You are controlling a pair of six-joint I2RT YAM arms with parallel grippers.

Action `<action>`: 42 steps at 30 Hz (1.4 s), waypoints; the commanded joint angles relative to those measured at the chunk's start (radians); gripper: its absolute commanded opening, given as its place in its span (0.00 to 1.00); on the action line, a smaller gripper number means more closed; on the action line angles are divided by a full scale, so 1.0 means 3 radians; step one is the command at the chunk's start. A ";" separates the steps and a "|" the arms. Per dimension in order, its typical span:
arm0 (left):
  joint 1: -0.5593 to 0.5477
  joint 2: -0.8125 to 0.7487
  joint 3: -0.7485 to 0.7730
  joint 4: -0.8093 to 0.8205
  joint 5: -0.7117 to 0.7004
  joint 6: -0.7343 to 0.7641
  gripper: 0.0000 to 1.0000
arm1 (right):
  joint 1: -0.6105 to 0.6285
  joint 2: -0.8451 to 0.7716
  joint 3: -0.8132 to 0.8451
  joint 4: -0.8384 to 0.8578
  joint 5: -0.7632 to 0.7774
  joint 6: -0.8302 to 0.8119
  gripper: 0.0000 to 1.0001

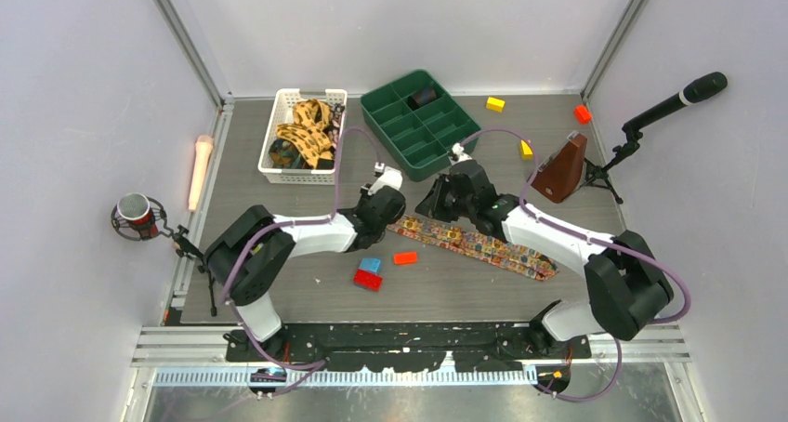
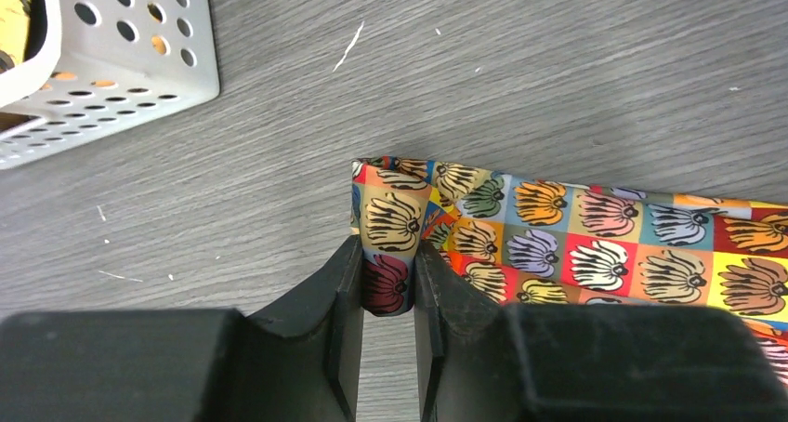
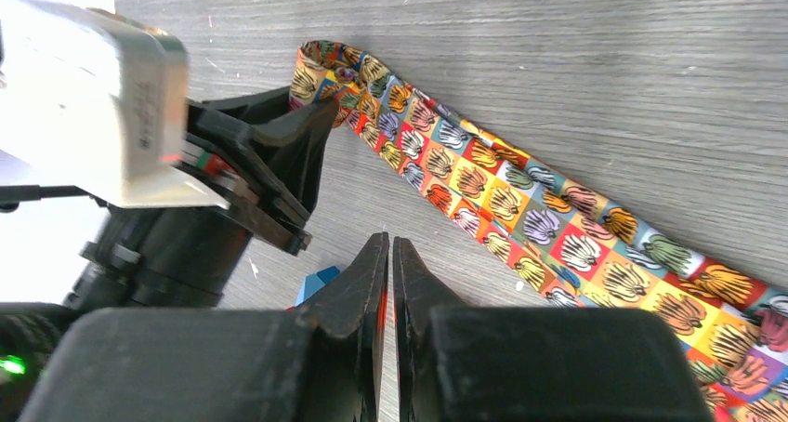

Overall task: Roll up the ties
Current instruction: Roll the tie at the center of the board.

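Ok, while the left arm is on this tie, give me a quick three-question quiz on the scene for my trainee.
1. True or false: the left arm's jaws are shut on the folded end of the patterned tie.
2. Where are the other ties? A: in the white basket. B: in the green tray. C: none are in view.
3. What do the right arm's jaws hold?
Key: 1 true. 2 A. 3 nothing; they are shut and empty, beside the patterned tie.
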 commanded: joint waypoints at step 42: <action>-0.0548 0.0434 0.0639 -0.0633 -0.0201 -0.0115 0.47 | -0.0270 -0.0293 -0.0138 -0.0118 0.0176 0.0071 0.11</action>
